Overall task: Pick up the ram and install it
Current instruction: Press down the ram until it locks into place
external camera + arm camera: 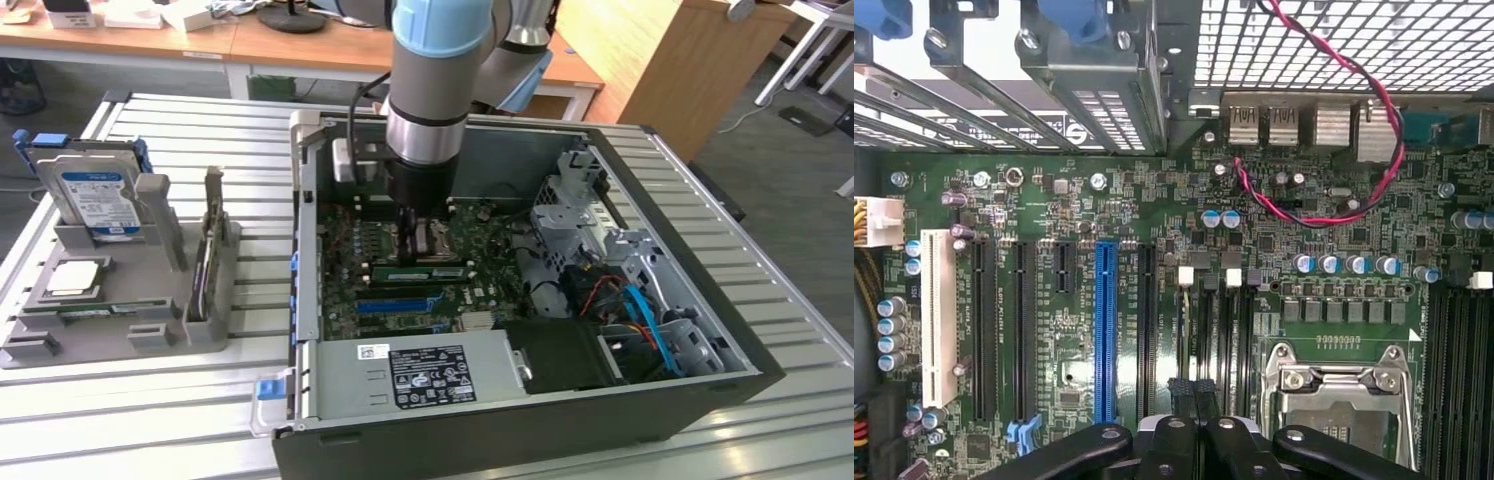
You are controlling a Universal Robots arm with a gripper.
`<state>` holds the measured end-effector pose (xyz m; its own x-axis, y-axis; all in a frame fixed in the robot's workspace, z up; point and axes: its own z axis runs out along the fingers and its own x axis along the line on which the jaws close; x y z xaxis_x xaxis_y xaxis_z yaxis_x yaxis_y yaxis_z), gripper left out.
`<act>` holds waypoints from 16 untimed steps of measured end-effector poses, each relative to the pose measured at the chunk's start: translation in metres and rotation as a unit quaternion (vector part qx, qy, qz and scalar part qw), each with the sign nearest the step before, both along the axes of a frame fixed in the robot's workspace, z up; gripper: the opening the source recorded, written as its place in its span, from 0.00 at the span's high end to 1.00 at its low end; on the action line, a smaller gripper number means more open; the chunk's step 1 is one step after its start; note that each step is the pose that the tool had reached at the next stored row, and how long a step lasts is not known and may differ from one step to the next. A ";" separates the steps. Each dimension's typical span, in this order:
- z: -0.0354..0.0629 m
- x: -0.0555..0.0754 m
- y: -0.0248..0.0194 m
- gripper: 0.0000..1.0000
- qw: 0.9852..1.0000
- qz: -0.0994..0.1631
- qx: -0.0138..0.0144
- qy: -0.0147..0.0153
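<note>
While my hand [430, 232] hangs shut and holding nothing just above the processor socket [1334, 392], fingers together probably for pressing, the ram [420, 272] looks seated in its slot just beside that socket.

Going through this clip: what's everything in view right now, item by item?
computer case: one, dark, open, on the slatted table
motherboard: one, green, inside the case
power supply: one, silver, at the case's near edge
holder: one, grey, exterior view's left
hard drive: one, blue-labelled, upright in the holder
processor: one, silver, on the holder
ram: apparently two, green, one in a motherboard slot, one flat at the holder's front
arm: one, grey and blue
claw: one, black, shut, over the motherboard
</note>
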<state>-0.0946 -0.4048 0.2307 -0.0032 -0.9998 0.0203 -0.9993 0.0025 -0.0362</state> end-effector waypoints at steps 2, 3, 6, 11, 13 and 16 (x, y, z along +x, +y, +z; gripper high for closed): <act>-0.0004 0.000 0.0000 0.90 1.000 0.000 0.000 0.000; -0.0005 0.000 0.0000 0.90 1.000 -0.001 0.000 0.000; -0.0008 0.000 0.0000 0.90 1.000 -0.002 0.000 0.000; -0.0016 0.000 -0.0007 0.90 1.000 -0.011 0.000 0.000; -0.0043 -0.001 -0.0007 0.90 1.000 -0.020 0.000 0.000; -0.0044 -0.001 -0.0007 0.90 1.000 -0.020 0.000 0.000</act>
<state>-0.0959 -0.4055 0.2263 -0.0428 -0.9989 0.0204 -0.9985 0.0421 -0.0363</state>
